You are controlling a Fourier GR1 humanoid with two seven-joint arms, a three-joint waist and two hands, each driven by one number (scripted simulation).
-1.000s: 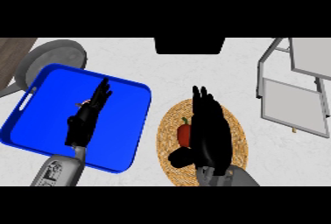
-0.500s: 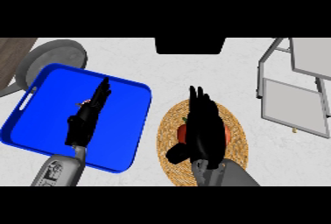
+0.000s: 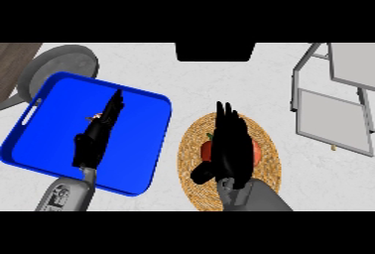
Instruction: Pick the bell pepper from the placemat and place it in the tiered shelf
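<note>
Your right hand (image 3: 233,149) has slid left, squarely over the bell pepper (image 3: 207,151) on the placemat (image 3: 268,149), fingers (image 3: 228,119) still straight and open; nothing's gripped yet, so curl them next

Left hand (image 3: 97,135) flat, fingers (image 3: 115,102) straight, pointing up and a bit right. Right hand (image 3: 233,145) open too, fingers straight up, thumb (image 3: 200,172) sticking out left. Grey forearms (image 3: 69,196) come from bottom edge.
</note>
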